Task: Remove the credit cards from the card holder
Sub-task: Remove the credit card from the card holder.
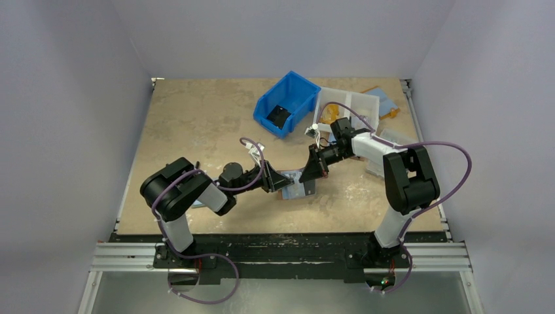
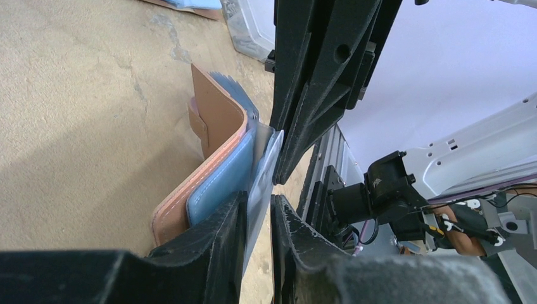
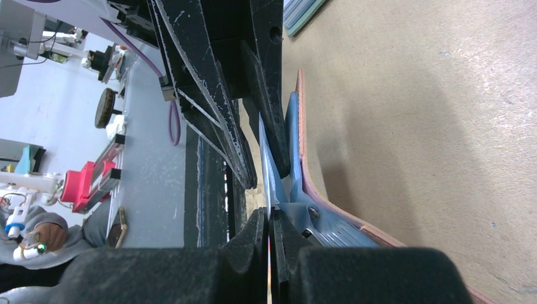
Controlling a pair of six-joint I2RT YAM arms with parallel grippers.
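I'm watching the right gripper (image 3: 269, 215) first: its two fingers are pressing together on the thin edge of a pale card (image 2: 261, 183), with no gap showing on either side of it. The left gripper (image 2: 258, 199) is meeting it head-on. Its jaws are standing slightly apart with the same card running through the gap, lying against one finger and off the other, so I'm reading that grip as loose rather than clamped.

The card is sticking out of the card holder (image 2: 218, 120), which is right beside both sets of fingertips. The holder is partly open, showing its salmon-brown leather cover, its light-blue lining (image 2: 218, 183) and the snap tab (image 2: 198, 123) on the outer face.

From above, the holder is being held above the table (image 1: 196, 131), toward 6 o'clock from the table's middle. The left arm is reaching it from 9 o'clock and the right arm from about 1 o'clock.

Farther out, a blue bin (image 1: 288, 101) is sitting at 12 o'clock from the holder, a white compartment tray (image 1: 357, 104) at 1 o'clock, and a flat blue-and-brown folder (image 1: 381, 99) beyond that, near the far corner.
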